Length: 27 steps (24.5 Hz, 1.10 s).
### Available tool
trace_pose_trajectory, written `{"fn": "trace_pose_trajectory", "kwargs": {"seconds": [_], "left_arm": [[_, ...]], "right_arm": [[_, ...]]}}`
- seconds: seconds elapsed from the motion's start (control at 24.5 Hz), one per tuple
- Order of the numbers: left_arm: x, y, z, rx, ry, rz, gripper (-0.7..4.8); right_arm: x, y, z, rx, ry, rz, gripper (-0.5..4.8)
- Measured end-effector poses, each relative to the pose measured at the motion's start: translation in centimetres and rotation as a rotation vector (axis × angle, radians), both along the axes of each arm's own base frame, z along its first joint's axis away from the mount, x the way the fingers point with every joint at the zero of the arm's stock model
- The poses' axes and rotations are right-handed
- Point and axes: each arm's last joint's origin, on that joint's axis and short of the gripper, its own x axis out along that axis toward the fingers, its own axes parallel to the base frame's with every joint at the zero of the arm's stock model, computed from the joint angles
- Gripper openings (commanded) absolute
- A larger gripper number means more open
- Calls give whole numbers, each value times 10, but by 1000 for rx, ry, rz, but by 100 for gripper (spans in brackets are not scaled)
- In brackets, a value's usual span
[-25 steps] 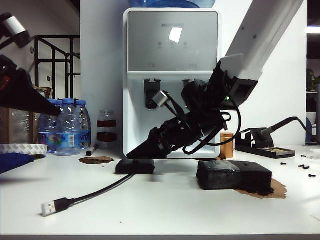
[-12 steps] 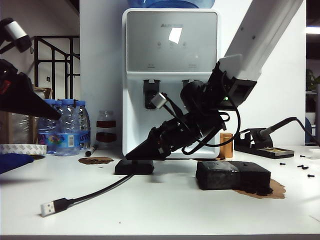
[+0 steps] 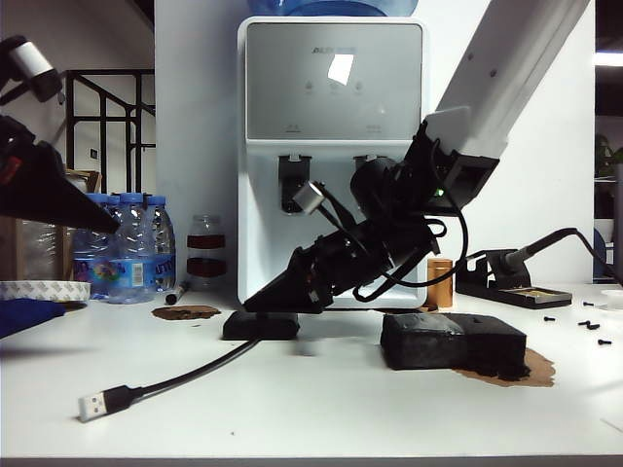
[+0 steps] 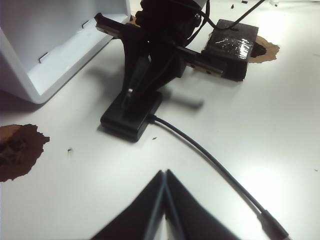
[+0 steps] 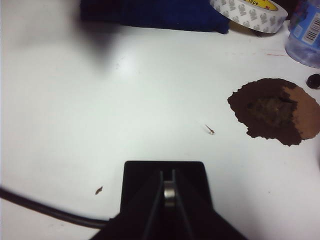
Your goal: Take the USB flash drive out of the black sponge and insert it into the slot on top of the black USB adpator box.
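My right gripper [image 3: 255, 304] slants down over the black USB adpator box [image 3: 261, 326] and is shut on the USB flash drive [image 5: 169, 195], a small silver piece between its fingertips. In the left wrist view the USB flash drive [image 4: 129, 94] stands at the top face of the black USB adpator box [image 4: 131, 116]; I cannot tell whether it sits in the slot. The black sponge [image 3: 453, 341] lies to the right of the box with nothing on it. My left gripper [image 3: 97, 219] hangs shut at the far left, well above the table, with nothing in it.
The box's black cable runs forward to a silver plug [image 3: 94, 404] near the front edge. A water dispenser [image 3: 334, 146] stands right behind the box. Bottles [image 3: 131, 248] and a tape roll [image 5: 248, 12] sit at the left, a soldering stand [image 3: 506, 282] and loose screws at the right.
The right gripper has settled very slightly lower over the box. The left arm has sunk very slightly.
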Motion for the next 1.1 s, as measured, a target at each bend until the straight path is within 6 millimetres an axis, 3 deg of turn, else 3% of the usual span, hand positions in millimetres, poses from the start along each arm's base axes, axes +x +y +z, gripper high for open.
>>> {"fn": "trace_pose_trajectory", "kwargs": {"seconds": [0.53,0.69,0.86,1.1], "left_arm": [[0,0,0,0,-1,0,-4],[0,0,0,0,-2,0,-4],[0,0,0,0,-2,0,-4],[0,0,0,0,-1,-2,-4]], "right_arm": [[1,1,-3,1,-11,-2,0],[1,4,-4,-8,-30,-21,168],[4,9,-3,-8,-94,-42,205],[5,10,3,-21,-120,-65,345]]}}
